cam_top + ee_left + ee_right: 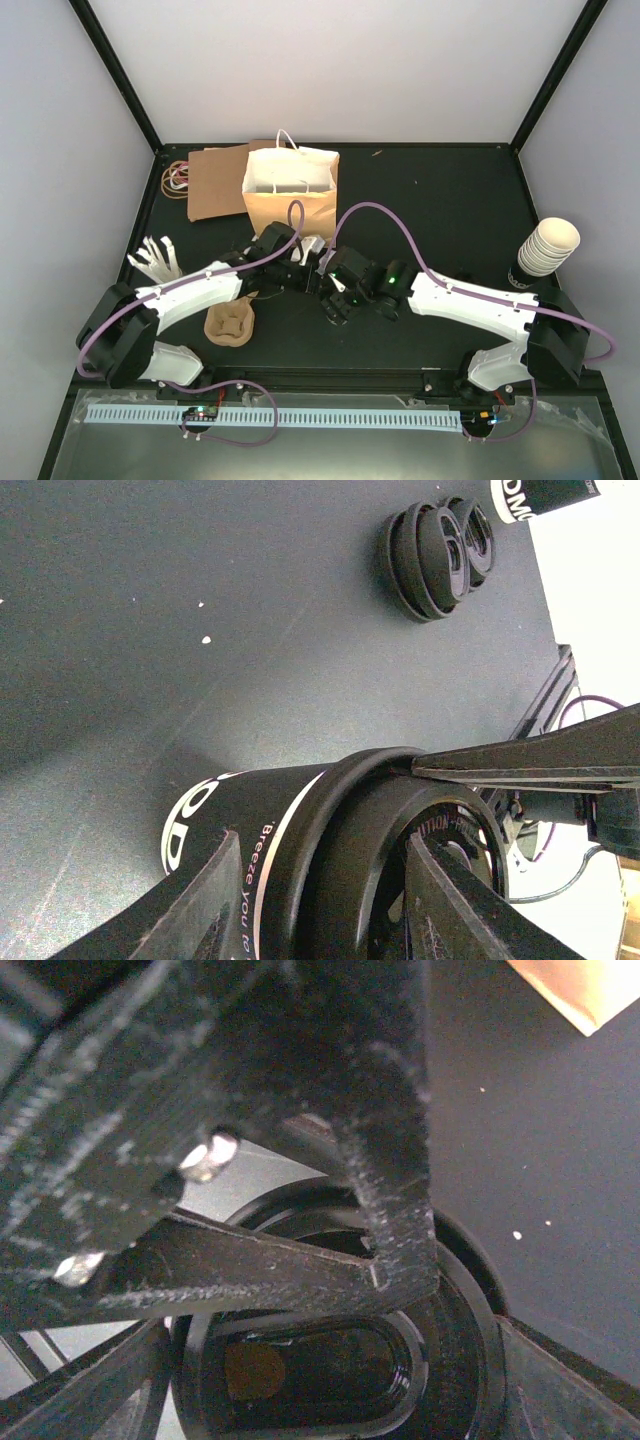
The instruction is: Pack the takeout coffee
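Low on the left of the top view, the tray (230,325) lies on the counter (450,210) beside the left arm. Its pockets face up, and none of them has a cup in it yet. It sits within easy reach, so it is probably where the cup is meant to go.

The two arms meet just right of the tray, at mid-frame. The left hand (322,865) is about half spread. In its wrist view the cup (262,815) sits between its fingers (200,905), which lie against it on both sides. I take this as a firm hold meant to keep the cup from turning or tipping.

Behind the hands, at upper centre, the bag (290,195) stands open-mouthed, ready for the packed load.

The right hand (335,1390) comes in from the right and hovers over the lid (330,1370). Its jaws are spread wide and flank the rim. In the left wrist view one of its fingers lies flat against the lid's edge. I cannot tell whether it is gripping the lid or only touching it. The pairing looks like one hand bracing the cup while the other seats or checks the lid, so the coffee would travel sealed.

Spare lids (435,545) lie stacked at the upper right of the left wrist view. Cream cups (548,245) are stacked at the far right of the top view.
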Tool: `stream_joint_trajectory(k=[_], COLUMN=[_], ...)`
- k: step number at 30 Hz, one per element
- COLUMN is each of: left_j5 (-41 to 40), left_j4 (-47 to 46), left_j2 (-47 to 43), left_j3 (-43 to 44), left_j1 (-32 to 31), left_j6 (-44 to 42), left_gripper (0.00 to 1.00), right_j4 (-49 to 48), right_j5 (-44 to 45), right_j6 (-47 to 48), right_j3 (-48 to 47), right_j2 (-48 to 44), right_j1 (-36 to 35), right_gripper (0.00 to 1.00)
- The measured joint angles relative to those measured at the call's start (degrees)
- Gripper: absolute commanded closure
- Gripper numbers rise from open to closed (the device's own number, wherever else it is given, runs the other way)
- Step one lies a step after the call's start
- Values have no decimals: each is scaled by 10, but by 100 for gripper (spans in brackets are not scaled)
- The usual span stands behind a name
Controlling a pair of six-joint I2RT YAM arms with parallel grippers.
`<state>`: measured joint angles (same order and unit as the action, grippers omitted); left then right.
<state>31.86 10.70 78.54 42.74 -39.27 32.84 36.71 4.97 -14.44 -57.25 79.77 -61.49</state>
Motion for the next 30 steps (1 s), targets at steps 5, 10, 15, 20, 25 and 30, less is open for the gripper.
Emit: stream_joint_trajectory(k=[5, 10, 15, 20, 25, 30], left_j5=[-7, -16, -22, -29, -33, -39], left_j4=[1, 7, 15, 25, 29, 48], left_j2=[3, 3, 3, 4, 6, 6], left_j3=[3, 8, 12, 19, 23, 33], left_j1=[-6, -10, -13, -15, -17, -17], left_j6=[-3, -6, -8, -9, -9, -14], left_gripper=[53, 54, 54, 54, 54, 46], right_j4=[22, 36, 38, 38, 40, 40], right_j5=[0, 9, 23, 38, 51, 60], right_j6=[0, 3, 4, 3, -3, -22], right_j3=[-10, -24, -39, -41, -41, -41], right_j2=[0, -8, -20, -36, -61, -94], right_j1=[-3, -5, -5, -5, -5, -2], right_gripper=[4, 0, 0, 0, 0, 1])
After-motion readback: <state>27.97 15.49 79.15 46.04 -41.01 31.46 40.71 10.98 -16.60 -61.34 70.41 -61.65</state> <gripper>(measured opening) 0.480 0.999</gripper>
